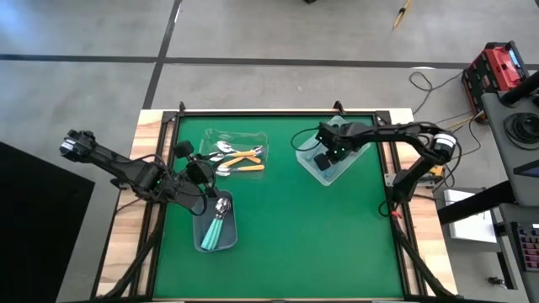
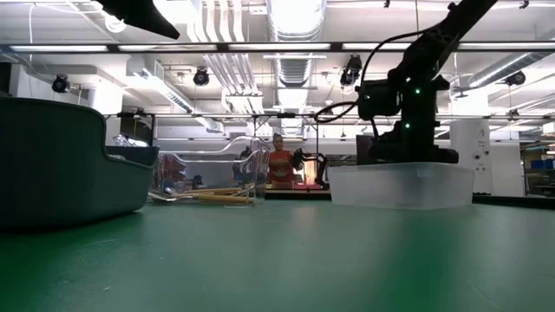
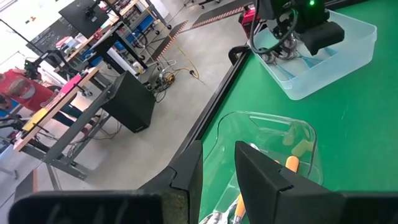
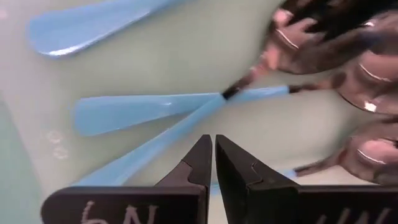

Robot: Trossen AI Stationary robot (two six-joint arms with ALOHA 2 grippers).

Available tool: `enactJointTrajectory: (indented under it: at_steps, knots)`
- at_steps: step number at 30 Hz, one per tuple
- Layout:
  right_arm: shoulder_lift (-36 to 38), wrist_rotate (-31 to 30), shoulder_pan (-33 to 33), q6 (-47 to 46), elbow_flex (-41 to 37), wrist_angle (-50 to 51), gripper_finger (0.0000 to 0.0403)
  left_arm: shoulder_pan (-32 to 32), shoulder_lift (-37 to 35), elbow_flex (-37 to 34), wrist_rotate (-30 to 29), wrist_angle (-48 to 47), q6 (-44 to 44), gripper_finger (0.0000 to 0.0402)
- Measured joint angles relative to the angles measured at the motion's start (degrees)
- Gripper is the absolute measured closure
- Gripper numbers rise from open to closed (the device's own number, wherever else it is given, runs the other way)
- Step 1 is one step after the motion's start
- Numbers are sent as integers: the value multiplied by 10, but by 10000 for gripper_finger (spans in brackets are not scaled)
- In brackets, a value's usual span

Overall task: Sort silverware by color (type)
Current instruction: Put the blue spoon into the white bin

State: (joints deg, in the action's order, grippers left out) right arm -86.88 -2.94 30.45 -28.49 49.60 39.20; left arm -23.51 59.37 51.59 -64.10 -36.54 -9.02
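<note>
While my right tool [image 4: 213, 149] sits pinched shut, empty, over the blue spoons [image 4: 149, 109] (light, slippery), I'd grab a handle.

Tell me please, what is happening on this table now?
A two-armed robot is sorting spoons by handle colour. The right gripper hangs shut and empty in the clear bin over the blue-handled spoons. The left gripper is above the bin with orange-handled spoons. Teal ones lie in the grey bin.
</note>
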Motion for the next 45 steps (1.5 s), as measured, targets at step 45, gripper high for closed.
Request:
enactJointTrajectory:
  at_steps: [45]
  knots:
    - [-102,-200,66,57,54,-91,390,0,22,0,1,9,-5,326]
